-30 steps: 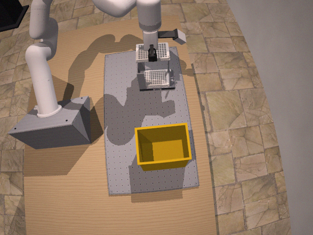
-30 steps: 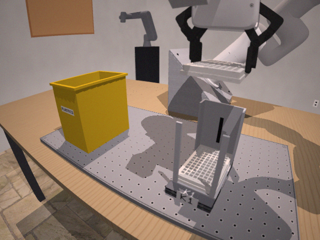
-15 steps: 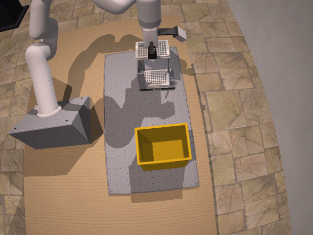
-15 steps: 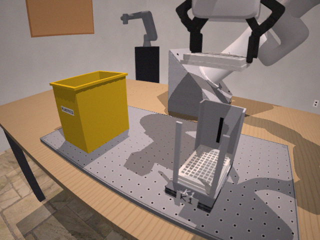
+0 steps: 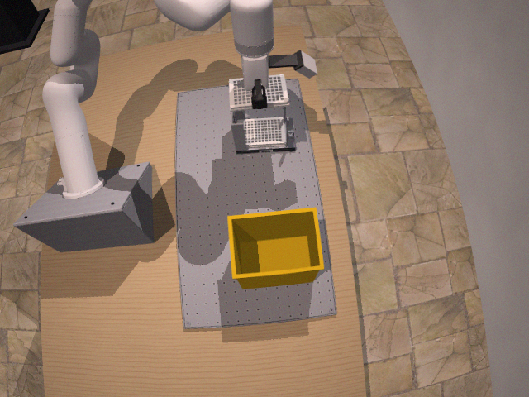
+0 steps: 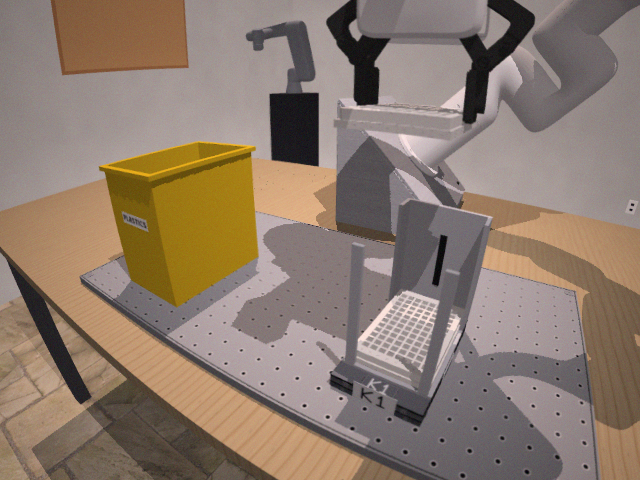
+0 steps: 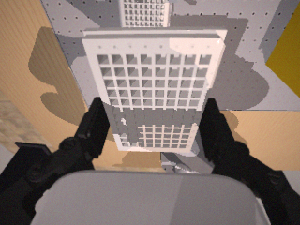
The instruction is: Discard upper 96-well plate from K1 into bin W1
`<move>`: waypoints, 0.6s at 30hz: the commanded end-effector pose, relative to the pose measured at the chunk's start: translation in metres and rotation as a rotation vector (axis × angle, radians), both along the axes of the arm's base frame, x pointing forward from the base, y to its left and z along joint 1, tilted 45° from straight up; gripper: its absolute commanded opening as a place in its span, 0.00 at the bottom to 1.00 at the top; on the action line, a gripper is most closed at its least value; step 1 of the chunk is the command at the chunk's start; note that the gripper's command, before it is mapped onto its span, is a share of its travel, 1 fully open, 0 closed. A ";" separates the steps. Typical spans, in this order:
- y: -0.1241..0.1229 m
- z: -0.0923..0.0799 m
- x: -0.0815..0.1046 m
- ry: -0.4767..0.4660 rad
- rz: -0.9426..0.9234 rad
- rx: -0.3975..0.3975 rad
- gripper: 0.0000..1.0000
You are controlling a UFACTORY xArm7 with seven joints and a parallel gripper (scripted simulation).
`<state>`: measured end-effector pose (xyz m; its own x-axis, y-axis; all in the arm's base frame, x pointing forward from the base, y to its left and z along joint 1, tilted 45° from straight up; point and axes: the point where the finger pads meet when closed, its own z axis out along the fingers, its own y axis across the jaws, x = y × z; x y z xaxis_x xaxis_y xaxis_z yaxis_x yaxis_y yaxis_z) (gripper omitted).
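Observation:
My gripper [image 6: 419, 100] is shut on the upper 96-well plate [image 6: 398, 117], a white gridded plate, and holds it level high above rack K1 [image 6: 413, 310]. In the overhead view the plate [image 5: 250, 92] hangs just beyond the rack [image 5: 264, 133]. In the wrist view the plate [image 7: 152, 89] fills the space between my two black fingers. The lower plate [image 6: 408, 333] lies flat on the base of K1, between its posts. The yellow plastics bin W1 [image 6: 183, 217] [image 5: 273, 246] stands upright and empty at the other end of the perforated board.
The arm's grey base block [image 5: 92, 209] stands on the wooden table beside the board. K1 has a tall back wall [image 6: 437, 246] and two thin posts. A second, dark robot pedestal [image 6: 293, 126] stands beyond the table.

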<state>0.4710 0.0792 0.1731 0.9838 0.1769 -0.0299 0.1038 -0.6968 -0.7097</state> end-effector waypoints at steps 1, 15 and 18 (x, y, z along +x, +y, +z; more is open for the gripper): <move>-0.008 -0.006 0.003 -0.005 -0.002 -0.001 0.00; -0.035 -0.036 0.007 -0.005 -0.002 -0.001 0.00; -0.041 -0.044 0.008 -0.005 -0.002 -0.001 0.00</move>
